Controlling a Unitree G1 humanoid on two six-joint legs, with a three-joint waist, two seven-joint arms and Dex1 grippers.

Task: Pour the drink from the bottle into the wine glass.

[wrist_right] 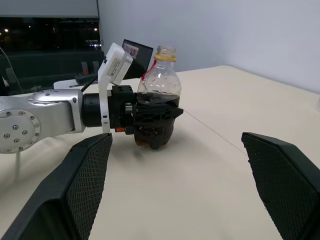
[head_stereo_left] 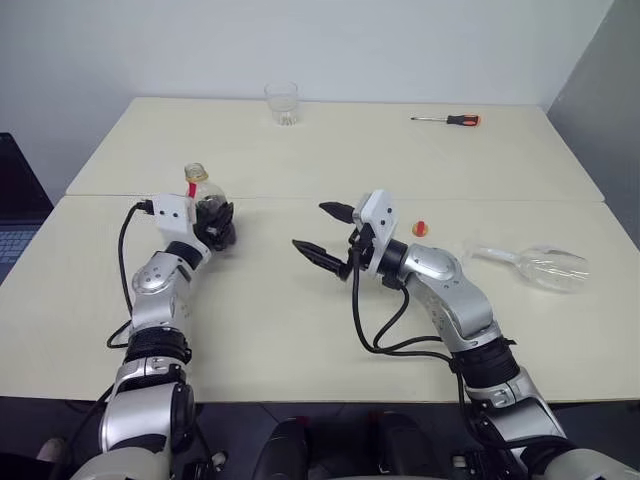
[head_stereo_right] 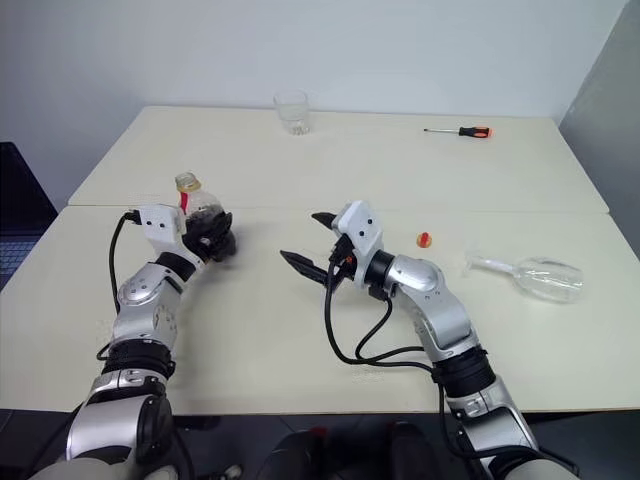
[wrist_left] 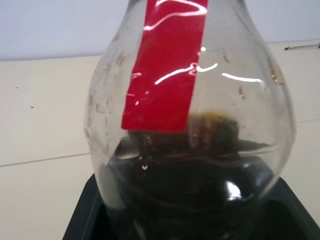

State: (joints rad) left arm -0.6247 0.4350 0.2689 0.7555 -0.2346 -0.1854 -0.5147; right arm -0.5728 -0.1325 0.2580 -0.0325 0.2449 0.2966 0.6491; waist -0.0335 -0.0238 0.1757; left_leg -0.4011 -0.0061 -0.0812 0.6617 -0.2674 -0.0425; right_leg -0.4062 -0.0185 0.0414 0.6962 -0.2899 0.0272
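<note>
Two grippers are showing over the cream table (head_stereo_left: 300, 340). My left gripper (head_stereo_left: 215, 225) is clenching around the lower body of the small squat clear plastic bottle (head_stereo_left: 203, 195), which is standing upright with its mouth uncapped and a red strip running down its neck. Dark brown drink (wrist_right: 156, 120) is sitting low in its bulbous body. My right gripper (head_stereo_left: 325, 232) is hovering with its black fingers spread wide, gripping nothing and pointing toward the bottle. The tall clear stemmed wine glass (head_stereo_left: 540, 266) is lying on its side at the table's right. A small red-and-yellow cap (head_stereo_left: 421, 228) is resting between my right gripper and that glass.
</note>
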